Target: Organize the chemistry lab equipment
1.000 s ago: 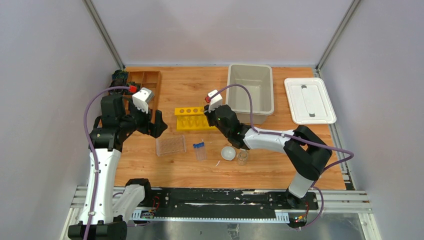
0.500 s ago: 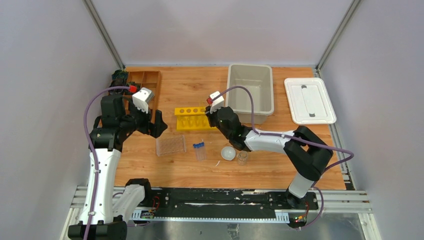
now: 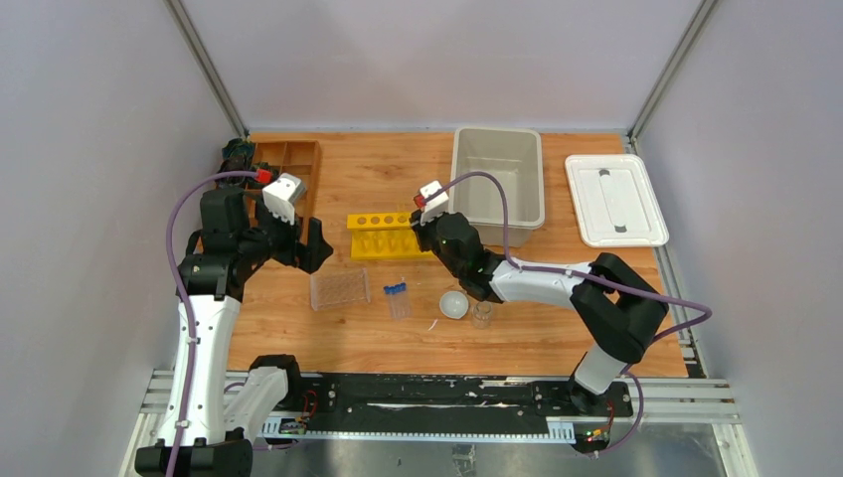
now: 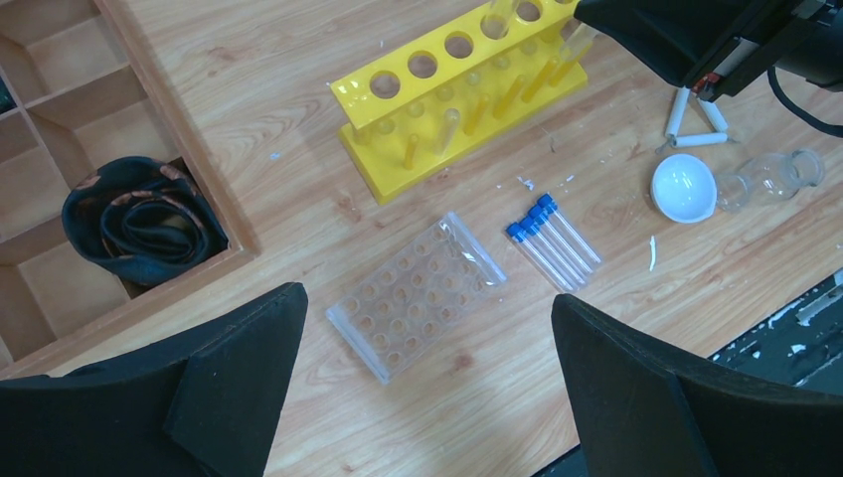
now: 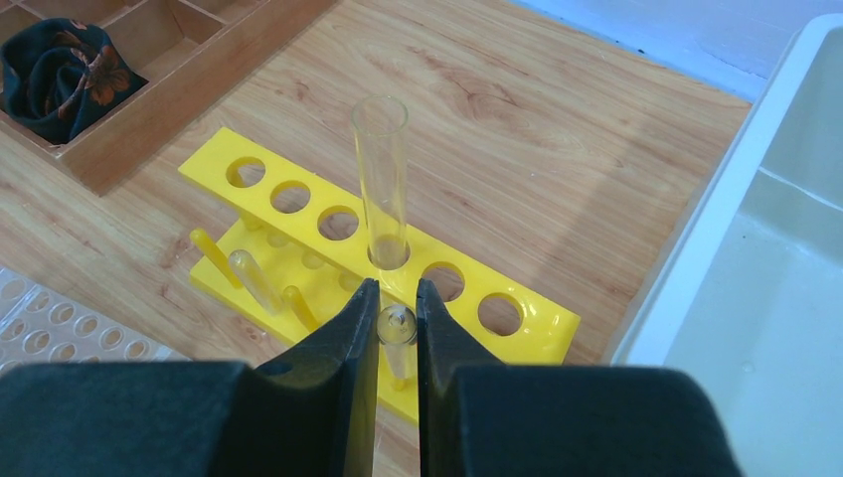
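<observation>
— What is the right gripper (image 5: pixel 398 336) doing?

— Its fingers are sitting nearly together at the bottom centre of the wrist view, pinching a glass tube (image 5: pixel 381 169), round end up; another tube is standing mouth up through a middle hole of the yellow rack (image 5: pixel 547 320).

— And the left gripper (image 4: pixel 427 308)?

— It is hanging with its fingers spread wide, gripping nothing; the clear plastic rack (image 4: pixel 416 296) is lying flat on the table (image 4: pixel 298 79) below it, at the centre of its view.

— Where is everything else sitting?

— The blue-capped tubes (image 4: pixel 552 241) are lying side by side just right of that rack; the white bowl (image 4: pixel 684 187) is sitting at the right edge, with a beaker (image 4: pixel 770 179) just beside it and the white triangle (image 4: pixel 696 119) just above; the wooden tray (image 4: pixel 194 159) is filling the upper left.
</observation>
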Tool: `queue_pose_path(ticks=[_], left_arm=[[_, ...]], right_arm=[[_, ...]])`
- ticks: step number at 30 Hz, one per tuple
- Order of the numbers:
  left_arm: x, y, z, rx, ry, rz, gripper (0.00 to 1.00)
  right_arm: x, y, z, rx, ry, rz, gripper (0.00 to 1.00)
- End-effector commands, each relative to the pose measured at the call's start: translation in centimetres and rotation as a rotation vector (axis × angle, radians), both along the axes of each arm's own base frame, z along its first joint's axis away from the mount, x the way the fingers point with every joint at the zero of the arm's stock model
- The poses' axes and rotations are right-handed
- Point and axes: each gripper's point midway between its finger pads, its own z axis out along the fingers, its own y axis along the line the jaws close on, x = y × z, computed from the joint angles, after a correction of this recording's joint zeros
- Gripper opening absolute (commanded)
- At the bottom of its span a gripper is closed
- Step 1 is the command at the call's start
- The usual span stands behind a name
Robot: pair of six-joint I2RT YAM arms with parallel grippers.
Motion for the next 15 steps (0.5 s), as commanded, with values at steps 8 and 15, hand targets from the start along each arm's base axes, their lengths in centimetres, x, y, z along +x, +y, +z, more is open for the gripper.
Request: queue_pose_path(ticks=[8, 15], left_arm=[[0.8, -0.1, 0.3, -0.018, -0.01, 0.008, 1.0], [1.0, -0.1, 0.2, -0.019, -0.009, 0.01, 1.0]], right_arm=[[1.0, 0.1, 0.5, 0.035, -0.042, -0.013, 0.0], [1.1, 0.5, -0.3, 0.019, -0.028, 0.004, 0.0]])
